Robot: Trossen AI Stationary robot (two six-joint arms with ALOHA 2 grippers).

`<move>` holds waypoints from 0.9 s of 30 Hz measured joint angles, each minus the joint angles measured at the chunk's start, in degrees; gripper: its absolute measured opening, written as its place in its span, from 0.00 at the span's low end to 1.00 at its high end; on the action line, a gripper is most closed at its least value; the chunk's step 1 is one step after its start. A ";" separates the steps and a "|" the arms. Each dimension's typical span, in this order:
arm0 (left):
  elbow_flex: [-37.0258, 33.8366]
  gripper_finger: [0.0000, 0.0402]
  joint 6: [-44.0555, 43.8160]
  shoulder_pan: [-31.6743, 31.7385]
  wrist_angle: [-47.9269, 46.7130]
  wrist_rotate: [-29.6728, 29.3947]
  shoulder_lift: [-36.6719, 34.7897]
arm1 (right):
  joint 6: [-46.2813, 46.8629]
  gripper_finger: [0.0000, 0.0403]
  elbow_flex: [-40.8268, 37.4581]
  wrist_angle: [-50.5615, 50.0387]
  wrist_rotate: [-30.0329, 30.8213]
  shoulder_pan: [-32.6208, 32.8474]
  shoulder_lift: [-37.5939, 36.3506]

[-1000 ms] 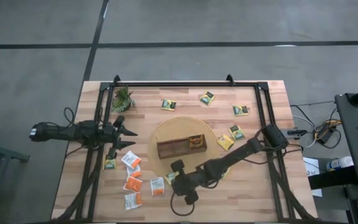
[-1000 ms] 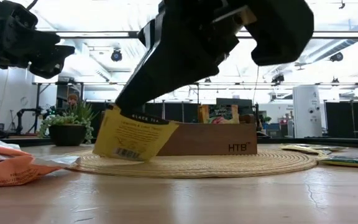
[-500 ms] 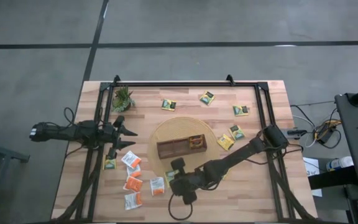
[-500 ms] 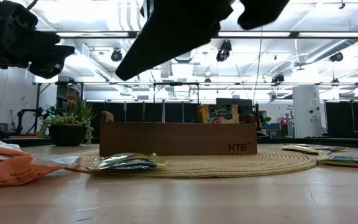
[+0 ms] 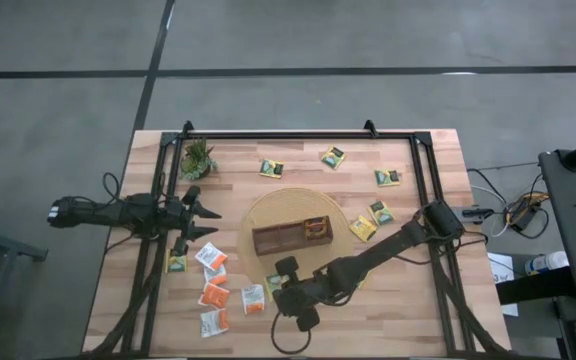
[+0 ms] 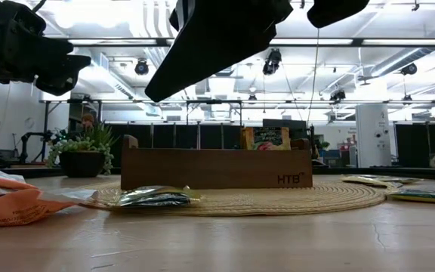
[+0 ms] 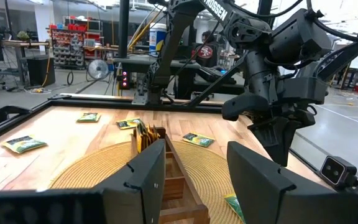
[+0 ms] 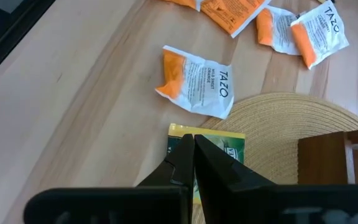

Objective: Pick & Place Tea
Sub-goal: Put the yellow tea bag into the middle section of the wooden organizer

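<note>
My right gripper (image 5: 281, 288) (image 8: 189, 142) is shut and hangs well above the table (image 6: 157, 89), over a yellow sachet (image 8: 213, 149) (image 6: 157, 198). That sachet lies flat on the near-left edge of the round woven mat (image 5: 258, 215). The brown divided tray (image 5: 290, 236) stands on the mat, with sachets upright in its right compartment (image 5: 316, 228). My left gripper (image 5: 206, 220) (image 7: 194, 168) is open and waits in the air left of the mat. Orange and white sachets (image 5: 214, 294) (image 8: 194, 81) lie near the table's near-left part, and other yellow ones (image 5: 362, 228) lie farther right and back.
A small potted plant (image 5: 197, 158) (image 6: 81, 155) stands at the far-left corner. Yellow sachets (image 5: 271, 168) (image 5: 332, 156) (image 5: 388, 178) lie along the far side. Black frame rails (image 5: 418, 180) run along the table's sides. Bare wood shows near the right near corner (image 5: 398, 310).
The yellow sachet that hung tilted from my right gripper, with its lower edge on the mat, has dropped and now lies flat on the mat's edge. My right gripper has risen away from it.
</note>
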 joint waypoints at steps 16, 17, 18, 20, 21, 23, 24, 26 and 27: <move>0.00 0.42 -0.01 0.02 0.00 -0.01 0.02 | 0.23 0.14 -0.04 0.02 0.32 0.00 0.00; 0.00 0.42 -0.01 0.01 0.00 0.00 0.00 | 0.26 0.16 -0.04 0.02 0.34 0.00 0.00; 0.00 0.42 0.00 0.02 0.00 0.00 0.00 | 0.26 0.19 -0.04 0.02 0.35 0.00 0.00; 0.00 0.42 0.01 0.00 0.00 0.00 0.00 | 0.31 0.24 -0.07 0.03 0.41 -0.02 0.00; 0.00 0.42 0.00 0.00 0.00 -0.01 0.00 | 0.33 0.26 -0.07 0.04 0.43 -0.01 0.00; 0.00 0.42 0.00 0.00 0.00 0.00 0.00 | 0.50 0.30 -0.07 0.04 0.44 -0.02 0.00; 0.00 0.42 -0.02 0.00 0.00 0.00 0.00 | 0.68 0.32 -0.07 0.04 0.44 -0.02 0.00; 0.00 0.42 -0.01 0.00 0.00 0.00 0.02 | 0.94 0.36 -0.07 0.04 0.44 -0.02 0.00; 0.00 0.42 -0.02 0.01 0.00 -0.01 0.01 | 1.11 0.37 -0.07 0.04 0.44 -0.02 0.00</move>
